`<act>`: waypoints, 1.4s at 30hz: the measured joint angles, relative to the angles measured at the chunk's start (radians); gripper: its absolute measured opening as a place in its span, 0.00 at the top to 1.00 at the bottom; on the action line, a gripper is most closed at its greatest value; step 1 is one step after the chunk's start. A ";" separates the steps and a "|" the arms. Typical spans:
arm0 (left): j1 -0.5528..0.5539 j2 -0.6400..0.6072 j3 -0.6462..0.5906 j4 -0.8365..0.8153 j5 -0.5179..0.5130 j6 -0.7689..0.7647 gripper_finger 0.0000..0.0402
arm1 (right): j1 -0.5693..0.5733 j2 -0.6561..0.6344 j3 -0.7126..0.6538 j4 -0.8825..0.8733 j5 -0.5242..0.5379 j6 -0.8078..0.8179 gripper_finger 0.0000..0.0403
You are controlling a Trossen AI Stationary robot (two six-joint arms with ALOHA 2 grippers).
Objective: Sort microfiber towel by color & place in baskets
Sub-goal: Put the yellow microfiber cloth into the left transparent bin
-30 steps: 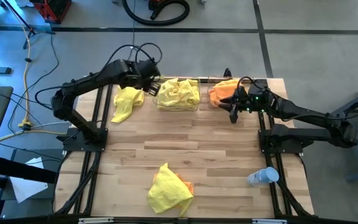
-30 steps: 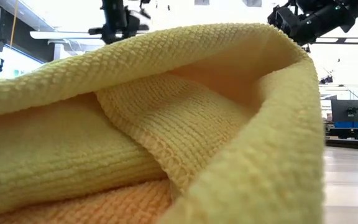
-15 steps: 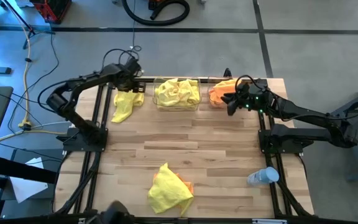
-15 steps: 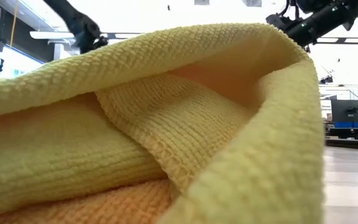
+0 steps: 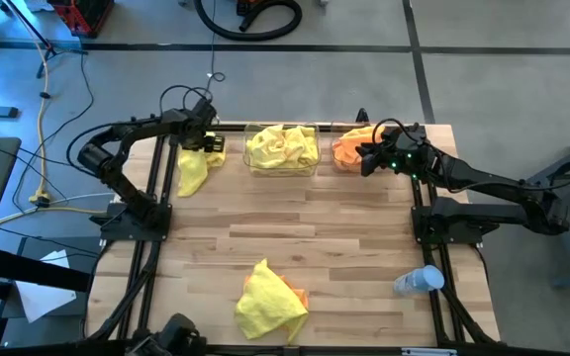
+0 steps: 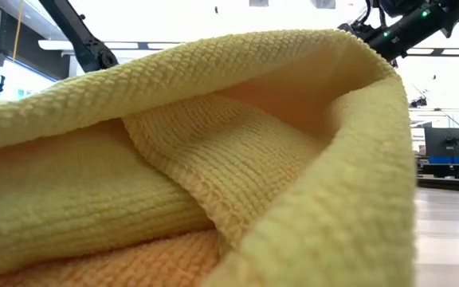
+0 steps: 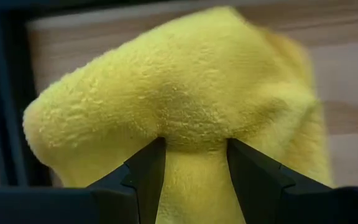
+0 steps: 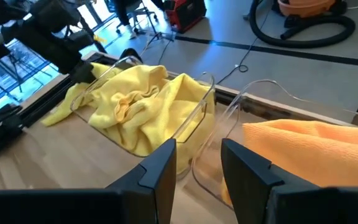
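Observation:
A yellow towel (image 5: 192, 170) lies flat at the table's far left. My left gripper (image 5: 206, 146) is over its far end, open, with a hump of the cloth (image 7: 185, 93) between the fingers. A clear basket (image 5: 315, 170) at the far edge holds crumpled yellow towels (image 8: 135, 106). The basket (image 8: 272, 84) to its right holds orange towels (image 5: 352, 146). My right gripper (image 5: 367, 161) hovers open and empty at the near side of the orange basket. Another yellow towel (image 5: 268, 299) lies on an orange one (image 5: 303, 295) at the near edge, filling the low view (image 6: 213, 175). My left gripper comes at the yellow towel from above, pointing down. Its open fingers (image 7: 145, 174) stand on either side of a raised hump at the towel's far end (image 7: 194, 162), with the fingertips against the cloth. The towel lies on the table.
A small light-blue plastic bottle (image 5: 419, 281) lies on its side near the table's right near corner. Bare wood shows across the table's middle. The two baskets stand side by side along the far edge. Cables and a vacuum hose lie on the floor beyond.
My left gripper has swung from over the yellow basket toward the table's left, then come down onto the far end of the yellow towel lying there. My right gripper has moved a little toward the far edge, closer to the orange basket.

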 joint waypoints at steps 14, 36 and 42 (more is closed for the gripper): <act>-0.127 0.116 0.026 -0.053 -0.067 -0.031 0.74 | -0.001 0.000 0.000 0.002 -0.055 0.041 0.70; -0.450 -0.210 0.557 -0.238 -0.128 -0.046 1.00 | -0.001 0.000 0.000 -0.114 -0.111 -0.065 0.70; -0.534 -0.058 0.765 -0.245 -0.110 -0.019 1.00 | -0.001 0.000 0.000 -0.113 -0.110 -0.065 0.70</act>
